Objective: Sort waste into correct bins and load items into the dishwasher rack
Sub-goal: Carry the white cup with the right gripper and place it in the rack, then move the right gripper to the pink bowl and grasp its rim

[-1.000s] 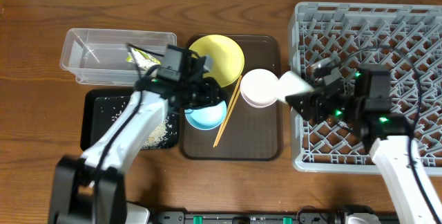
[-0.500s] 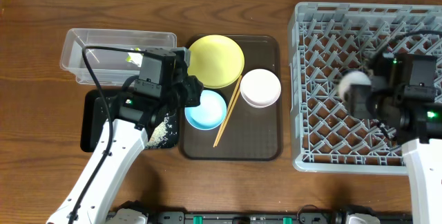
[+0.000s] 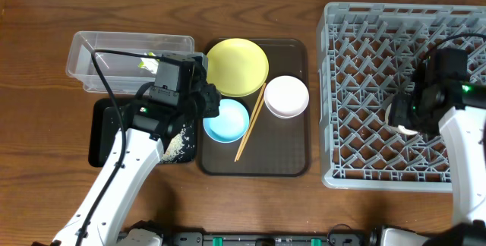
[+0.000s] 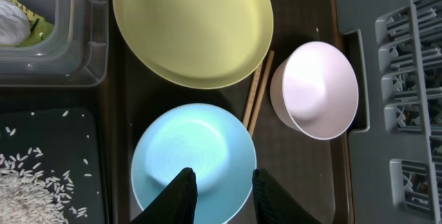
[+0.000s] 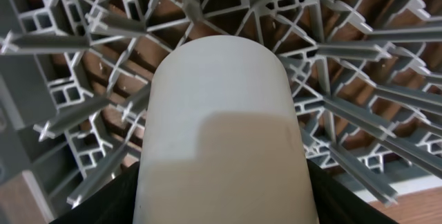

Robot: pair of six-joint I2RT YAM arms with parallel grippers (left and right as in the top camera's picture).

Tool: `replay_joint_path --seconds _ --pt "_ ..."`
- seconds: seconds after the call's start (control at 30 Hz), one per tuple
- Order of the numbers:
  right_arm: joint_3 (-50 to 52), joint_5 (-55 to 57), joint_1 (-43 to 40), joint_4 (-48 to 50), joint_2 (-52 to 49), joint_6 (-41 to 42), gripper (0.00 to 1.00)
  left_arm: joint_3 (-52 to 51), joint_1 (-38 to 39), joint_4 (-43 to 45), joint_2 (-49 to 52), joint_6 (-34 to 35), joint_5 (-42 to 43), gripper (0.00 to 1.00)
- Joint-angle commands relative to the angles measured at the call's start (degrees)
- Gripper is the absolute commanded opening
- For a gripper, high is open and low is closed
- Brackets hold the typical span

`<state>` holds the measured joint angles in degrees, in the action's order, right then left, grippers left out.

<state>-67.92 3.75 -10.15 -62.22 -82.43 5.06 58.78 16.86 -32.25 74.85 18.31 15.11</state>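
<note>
Wooden table (image 3: pixel 38 86); left fingers (image 4: pixel 181 196) apart over blue bowl (image 4: pixel 200 141), right fingers (image 5: pixel 110 207) clamped on cup (image 5: pixel 224 127) above rack (image 3: pixel 395 9)

The yellow plate (image 3: pixel 237 66), pink-white bowl (image 3: pixel 286 96) and light blue bowl (image 3: pixel 228 121) sit mouth up, close together, left of the grey rack (image 3: pixel 364 48). The chopsticks (image 3: pixel 250 121) lie between the two bowls. The pale cup (image 5: pixel 224 134) is gripped just over the rack's lattice floor. The wrapper (image 3: pixel 148 64) lies in the clear tub (image 3: pixel 106 56), and the rice (image 3: pixel 176 146) in the black tray (image 3: pixel 102 132).

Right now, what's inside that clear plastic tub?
A crumpled yellow-green wrapper lies at the clear tub's right end. The left arm covers that corner, so anything more there is hidden.
</note>
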Motion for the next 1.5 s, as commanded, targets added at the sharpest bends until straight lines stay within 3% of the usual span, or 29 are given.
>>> replay_joint_path --seconds 0.0,0.13,0.33,0.4,0.43,0.47,0.6,0.77,0.93,1.0,1.13,1.47 --pt "-1.38 0.70 -0.96 0.94 -1.88 1.36 0.17 0.37 -0.20 -0.11 0.37 -0.66 -0.68 0.30" --pt "-1.38 0.22 -0.96 1.18 -4.66 1.33 0.22 0.37 -0.20 -0.11 0.37 -0.68 -0.85 0.30" --pt "-1.36 -0.52 -0.92 2.29 -7.74 1.33 0.73 0.37 -0.20 -0.13 0.37 -0.68 -0.85 0.31" --pt "-1.38 -1.16 -0.92 3.08 -7.67 1.36 0.96 0.37 -0.20 -0.24 0.37 -0.68 -0.85 0.31" --pt "-1.38 -1.73 -0.92 3.34 -7.45 1.33 0.99 0.37 -0.20 -0.33 0.37 -0.68 -0.85 0.37" --pt "-1.38 -2.14 -0.92 3.63 -7.32 1.31 0.99 0.37 -0.20 -0.50 0.37 -0.68 -0.85 0.41" --pt "-1.75 -5.53 -0.92 4.50 -6.56 1.29 0.99 0.37 -0.20 -1.51 0.37 -0.70 -1.07 0.43" --pt "-5.46 -17.16 -0.24 5.97 -4.61 -3.30 0.99 0.37 -0.20 -5.99 0.37 0.20 -7.41 0.49" --pt "-7.50 -27.71 5.01 14.01 -1.88 -9.42 0.99 0.37 -0.20 -8.59 0.37 1.05 -10.03 0.53" --pt "-7.50 -29.42 8.50 17.55 -1.79 -10.99 0.95 0.37 -0.20 -8.63 0.37 1.07 -10.03 0.54" --pt "-7.39 -27.43 16.20 21.75 -3.41 -11.58 0.77 0.37 -0.20 -8.63 0.37 1.05 -10.03 0.53" --pt "-7.39 -12.92 27.54 25.20 -14.88 -11.56 0.60 0.37 -0.20 -8.63 0.37 1.05 -10.05 0.54"
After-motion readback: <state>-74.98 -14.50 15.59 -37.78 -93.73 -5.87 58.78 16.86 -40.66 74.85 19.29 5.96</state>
